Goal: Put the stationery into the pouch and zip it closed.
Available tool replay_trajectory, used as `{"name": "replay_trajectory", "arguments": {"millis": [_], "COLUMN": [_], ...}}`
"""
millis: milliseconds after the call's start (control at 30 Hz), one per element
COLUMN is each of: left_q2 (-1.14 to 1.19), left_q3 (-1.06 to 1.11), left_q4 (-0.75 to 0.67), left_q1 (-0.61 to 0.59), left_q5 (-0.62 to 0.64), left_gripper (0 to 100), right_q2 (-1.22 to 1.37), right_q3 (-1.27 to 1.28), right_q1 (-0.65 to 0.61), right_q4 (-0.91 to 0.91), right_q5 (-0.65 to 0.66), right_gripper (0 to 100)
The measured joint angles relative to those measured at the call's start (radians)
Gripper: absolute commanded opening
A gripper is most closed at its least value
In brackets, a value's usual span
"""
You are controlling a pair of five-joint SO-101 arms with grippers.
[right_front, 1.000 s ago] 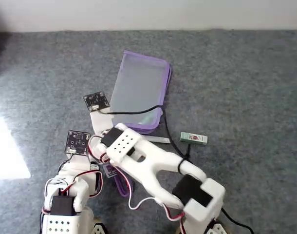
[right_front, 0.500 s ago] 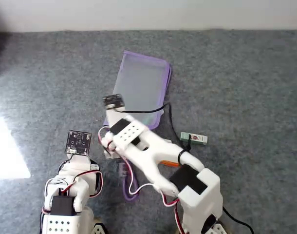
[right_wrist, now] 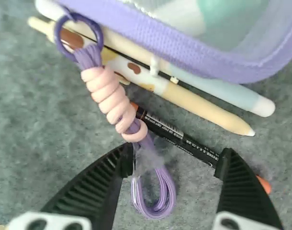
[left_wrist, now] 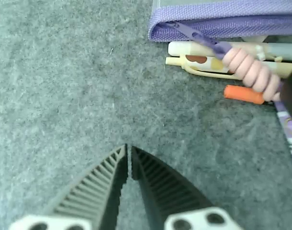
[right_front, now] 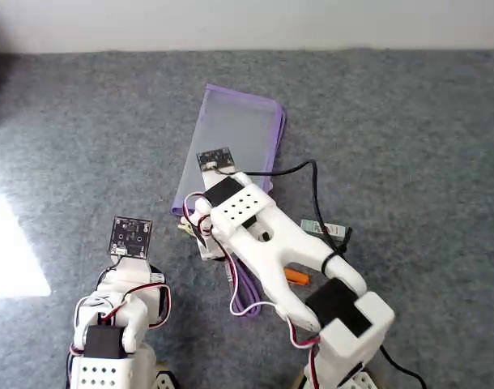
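The left arm (right_front: 109,324) sits folded at the lower left of the high view. Its jaws are pressed together with nothing between them, poised over bare grey desk (right_front: 409,146). The right arm (right_front: 295,259) stretches from the lower right up towards the frame's centre, with its wrist over the near end of the pouch (right_front: 235,134). Its jaws are spread wide and grip nothing. They straddle one black pen (right_wrist: 179,137) with an orange end and one looped purple strap (right_wrist: 153,191), which touches one of them.

Just beyond the black pen lie two more pens side by side, making three in all. One is a cream pen (right_wrist: 203,109) with brown spots, the other a pale blue pen (right_wrist: 222,91) against the pouch's edge. One pink coiled cord (right_wrist: 110,96) joins the strap to a purple ring. The single purple pouch runs from the centre towards the upper middle of the high view, with pale shapes showing through its mesh. One small green and white block (right_front: 332,230) lies right of centre, apart from the pens.
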Motion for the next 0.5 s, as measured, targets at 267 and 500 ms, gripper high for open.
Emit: {"name": "replay_trajectory", "arguments": {"millis": [267,500], "left_q2": [0.000,0.000], "left_q3": [0.000,0.000], "left_q4": [0.000,0.000], "left_q1": [0.000,0.000], "left_q5": [0.000,0.000], "left_gripper": [1,1], "right_q2": [-0.008,0.009], "right_q3": [0.000,0.002], "right_q1": [0.000,-0.069], "right_q4": [-0.084,-0.123], "right_q5": [0.043,0.043], "right_gripper": [28.8,28.8]}}
